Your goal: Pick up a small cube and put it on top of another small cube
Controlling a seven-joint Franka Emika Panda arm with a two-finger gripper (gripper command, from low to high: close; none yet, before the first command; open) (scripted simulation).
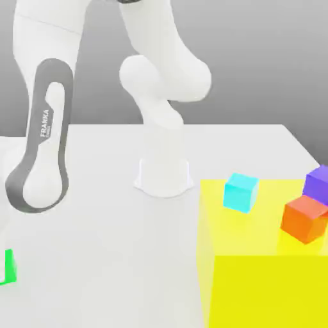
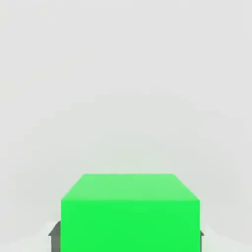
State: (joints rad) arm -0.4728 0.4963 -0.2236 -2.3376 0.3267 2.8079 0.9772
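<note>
The small cube (image 2: 130, 211) is plain bright green and is held above the white table. In the hand view it lies directly under my gripper (image 2: 126, 234), and a dark fingertip (image 2: 55, 232) presses against each of its two sides, so the gripper is shut on it. The same green cube (image 1: 8, 267) appears at the far left edge of the exterior view, held above the table, partly cut off by the frame. Other small cubes stand on a yellow block: a cyan cube (image 1: 241, 191), an orange cube (image 1: 305, 218) and a purple cube (image 1: 318, 183).
The big yellow block (image 1: 256, 282) fills the exterior view's lower right and stands well above the table. The arm's white base (image 1: 163, 173) stands at the table's middle back. A grey-striped arm link (image 1: 41, 138) hangs down on the exterior view's left.
</note>
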